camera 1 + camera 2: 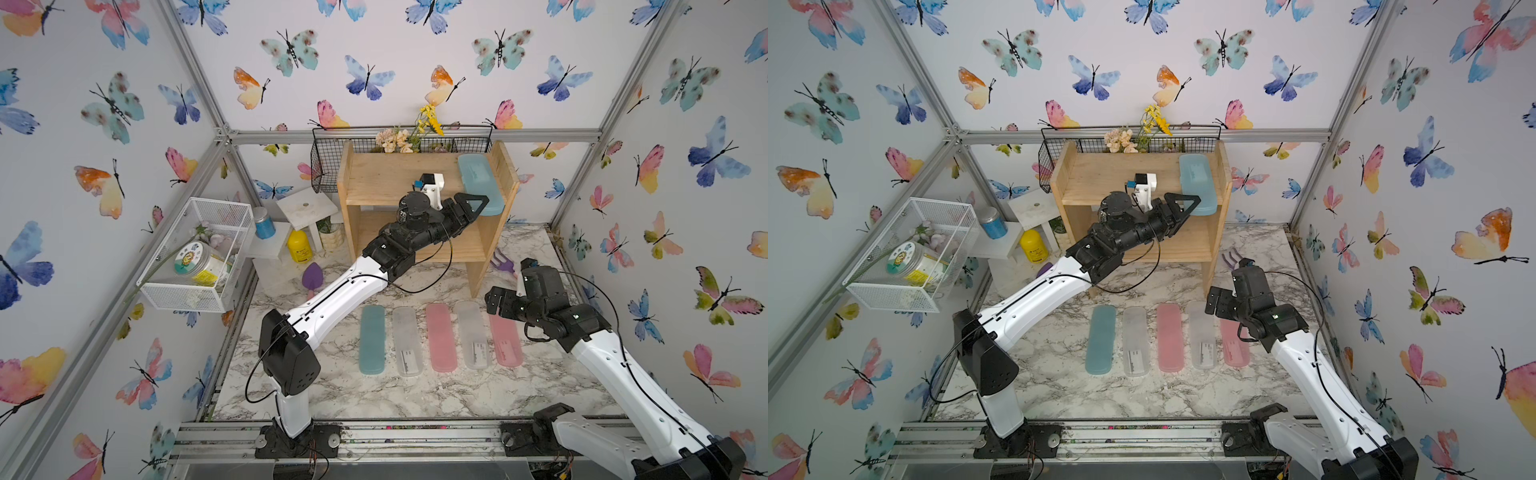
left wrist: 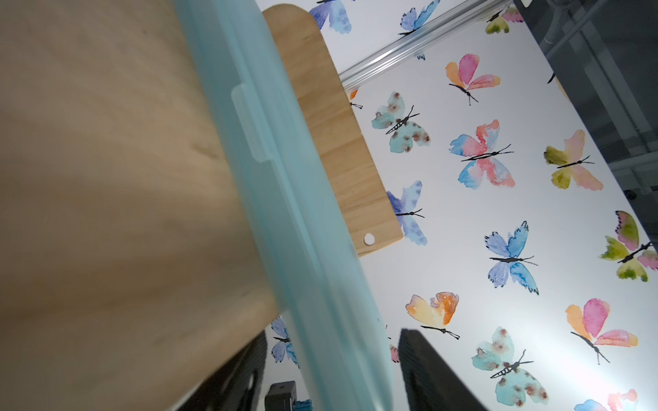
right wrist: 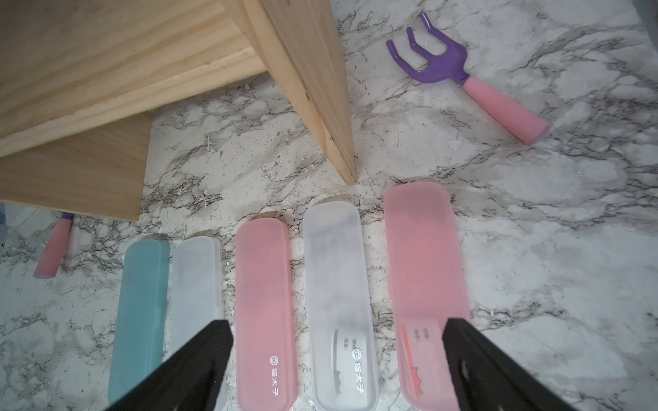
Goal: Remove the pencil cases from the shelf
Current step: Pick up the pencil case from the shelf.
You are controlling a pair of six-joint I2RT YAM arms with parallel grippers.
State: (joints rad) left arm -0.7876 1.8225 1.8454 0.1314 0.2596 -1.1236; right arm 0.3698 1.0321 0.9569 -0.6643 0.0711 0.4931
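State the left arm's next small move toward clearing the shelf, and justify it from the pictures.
Probably close the left hand on the teal pencil case: its end overhangs the top tier of the shelf between the fingers, with gaps visible either side. No other case is on the shelf.

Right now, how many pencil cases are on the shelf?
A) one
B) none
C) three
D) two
A: only the teal pencil case lies on the top tier of the shelf, at the left claw; the other five cases lie in a row on the marble table.
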